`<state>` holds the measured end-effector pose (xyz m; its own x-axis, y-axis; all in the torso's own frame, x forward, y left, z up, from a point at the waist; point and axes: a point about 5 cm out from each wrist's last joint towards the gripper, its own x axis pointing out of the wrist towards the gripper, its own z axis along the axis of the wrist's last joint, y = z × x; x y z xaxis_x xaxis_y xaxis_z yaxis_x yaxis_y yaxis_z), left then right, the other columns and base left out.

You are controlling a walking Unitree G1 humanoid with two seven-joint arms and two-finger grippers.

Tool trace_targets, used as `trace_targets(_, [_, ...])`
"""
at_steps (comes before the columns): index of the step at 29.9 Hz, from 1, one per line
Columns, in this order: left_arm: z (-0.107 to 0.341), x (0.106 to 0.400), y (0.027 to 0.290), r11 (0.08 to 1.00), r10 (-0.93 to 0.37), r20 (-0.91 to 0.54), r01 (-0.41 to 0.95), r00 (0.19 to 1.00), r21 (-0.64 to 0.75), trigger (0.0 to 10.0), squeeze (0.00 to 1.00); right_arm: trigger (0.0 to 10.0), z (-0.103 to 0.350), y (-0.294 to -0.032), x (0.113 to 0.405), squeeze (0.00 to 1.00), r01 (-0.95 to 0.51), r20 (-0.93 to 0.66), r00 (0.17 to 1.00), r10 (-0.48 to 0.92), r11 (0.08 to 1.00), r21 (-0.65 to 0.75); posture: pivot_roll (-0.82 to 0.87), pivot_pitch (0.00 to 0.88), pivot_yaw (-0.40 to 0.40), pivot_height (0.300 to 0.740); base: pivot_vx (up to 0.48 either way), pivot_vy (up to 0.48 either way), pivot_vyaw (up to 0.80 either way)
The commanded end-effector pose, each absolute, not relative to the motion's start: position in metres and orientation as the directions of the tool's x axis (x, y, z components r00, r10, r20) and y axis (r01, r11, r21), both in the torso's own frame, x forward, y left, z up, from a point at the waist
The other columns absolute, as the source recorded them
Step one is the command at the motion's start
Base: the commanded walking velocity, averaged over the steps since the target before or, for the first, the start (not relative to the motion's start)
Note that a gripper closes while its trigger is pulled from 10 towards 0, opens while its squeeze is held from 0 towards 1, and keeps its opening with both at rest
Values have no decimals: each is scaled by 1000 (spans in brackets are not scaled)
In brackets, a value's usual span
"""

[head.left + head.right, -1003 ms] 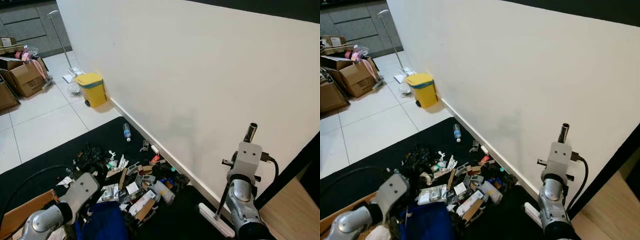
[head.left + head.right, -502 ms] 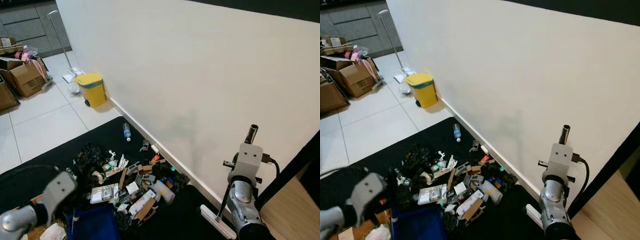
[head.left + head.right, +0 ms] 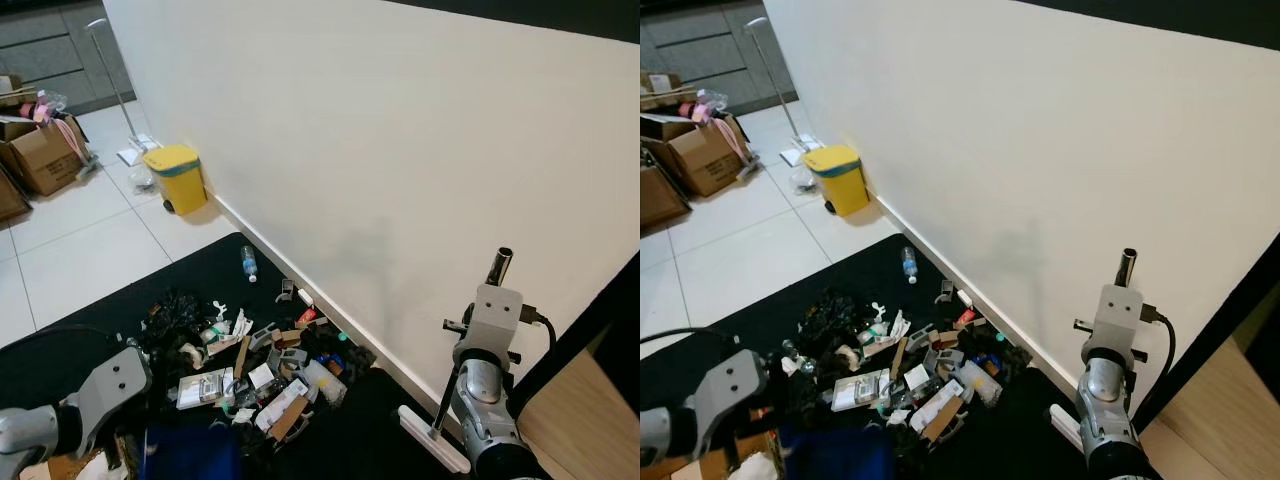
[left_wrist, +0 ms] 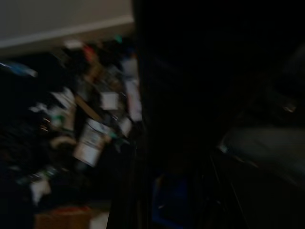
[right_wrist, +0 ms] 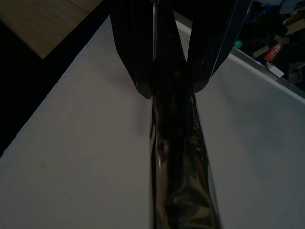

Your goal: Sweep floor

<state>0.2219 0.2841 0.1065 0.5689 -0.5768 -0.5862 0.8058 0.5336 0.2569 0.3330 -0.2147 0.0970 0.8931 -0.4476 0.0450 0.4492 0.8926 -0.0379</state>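
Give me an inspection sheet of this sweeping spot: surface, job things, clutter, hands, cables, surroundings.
Surface: black mat over pale tiled floor.
Job's things: litter pile on the mat beside the wall's skirting; broom handle upright, its white head on the mat; blue dustpan at the pile's near edge.
Clutter: plastic bottle lying apart from the pile.
Hands: right hand shut on the broom handle; left hand low near the dustpan, fingers unclear.
Cables: black cable at the right wrist.
Surroundings: white wall, yellow bin, cardboard boxes.
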Motion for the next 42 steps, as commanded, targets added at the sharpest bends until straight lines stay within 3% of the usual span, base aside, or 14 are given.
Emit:
trace_targets(1, [108, 217, 293, 521, -538, -646, 816, 542, 251, 10000, 0, 10000, 95, -218, 331, 0, 457, 52, 889, -455, 889, -32, 132, 154, 59, 740, 0, 0, 0])
trace_targets(10, [99, 212, 309, 477, -421, -754, 830, 504, 289, 10000, 0, 10000, 95, -215, 332, 0, 450, 50, 893, -448, 892, -33, 129, 152, 60, 740, 0, 0, 0])
trace_targets(17, [102, 207, 312, 491, -425, -762, 831, 489, 259, 10000, 0, 10000, 93, -215, 331, 0, 449, 47, 893, -447, 893, -35, 133, 152, 58, 740, 0, 0, 0])
trace_targets(20, [119, 211, 314, 578, -490, -673, 784, 554, 225, 10000, 0, 10000, 92, -213, 331, 0, 440, 40, 898, -439, 897, -35, 143, 152, 56, 740, 0, 0, 0])
trace_targets(21, [131, 218, 311, 670, -541, -566, 726, 623, 158, 10000, 0, 10000, 92, -209, 333, 0, 427, 40, 904, -426, 904, -31, 150, 149, 57, 740, 0, 0, 0])
trace_targets(23, [130, 218, 312, 677, -534, -569, 719, 626, 156, 10000, 0, 10000, 94, -207, 335, 0, 420, 44, 907, -418, 907, -27, 149, 147, 59, 740, 0, 0, 0])
trace_targets(29, [114, 203, 320, 619, -474, -684, 762, 555, 189, 10000, 0, 10000, 96, -204, 337, 0, 414, 49, 910, -413, 910, -19, 150, 145, 58, 740, 0, 0, 0])
trace_targets(42, [99, 181, 343, 673, -365, -766, 718, 529, 175, 10000, 0, 10000, 93, -203, 337, 0, 405, 35, 914, -405, 914, -23, 173, 158, 49, 740, 0, 0, 0])
